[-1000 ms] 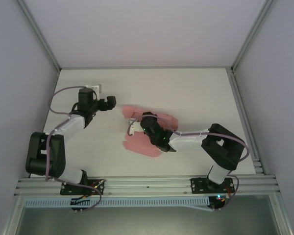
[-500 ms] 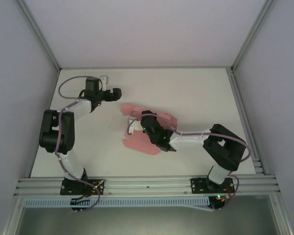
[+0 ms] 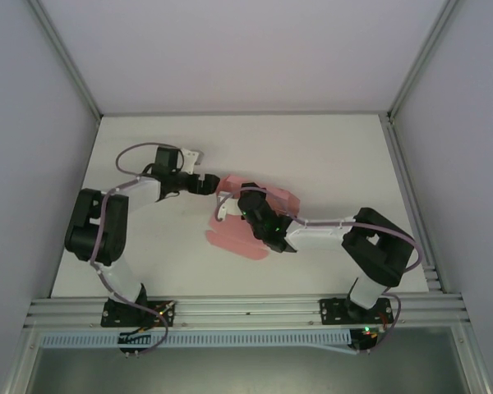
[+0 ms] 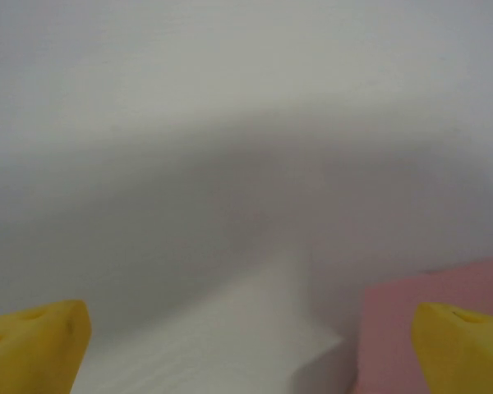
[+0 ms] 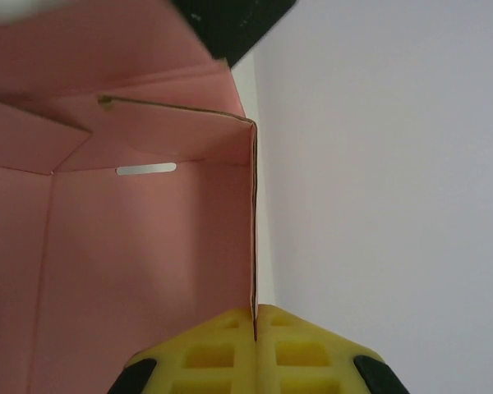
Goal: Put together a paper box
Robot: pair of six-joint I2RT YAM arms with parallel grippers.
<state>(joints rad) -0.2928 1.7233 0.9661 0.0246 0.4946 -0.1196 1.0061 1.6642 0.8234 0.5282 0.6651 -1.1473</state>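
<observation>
1. From the top external view: find the pink thin-card paper box (image 3: 230, 243), partly folded, near the middle of the white surface (image 3: 337, 156), with flaps spread flat to its near-left and far-right. Spot the left tool (image 3: 210, 184) at the box's far-left corner, touching it or just beside it; cannot tell its opening from here. Place the right tool (image 3: 243, 200) over the middle of the box, its arm lying off to the right.

2. From the left wrist view: see two yellow fingertips (image 4: 34, 345) spread wide at the bottom corners and holding nothing, with bare surface between them and a pink corner of the box just inside the right one. Too blurred to tell whether card and fingertip touch.

3. From the right wrist view: see yellow pads (image 5: 214, 355) pressed together on the free edge of an upright pink wall, pinching the card. Note creased panels and a small slot to the left of that wall.

4. On handling, as a judgement: expect very light, thin card, stiff only along its creases, quick to bend, spring back or slide on the smooth surface. Take hold of walls or flaps by a free edge close to a fold, gently enough not to dent. Brace one panel while folding the next.
</observation>
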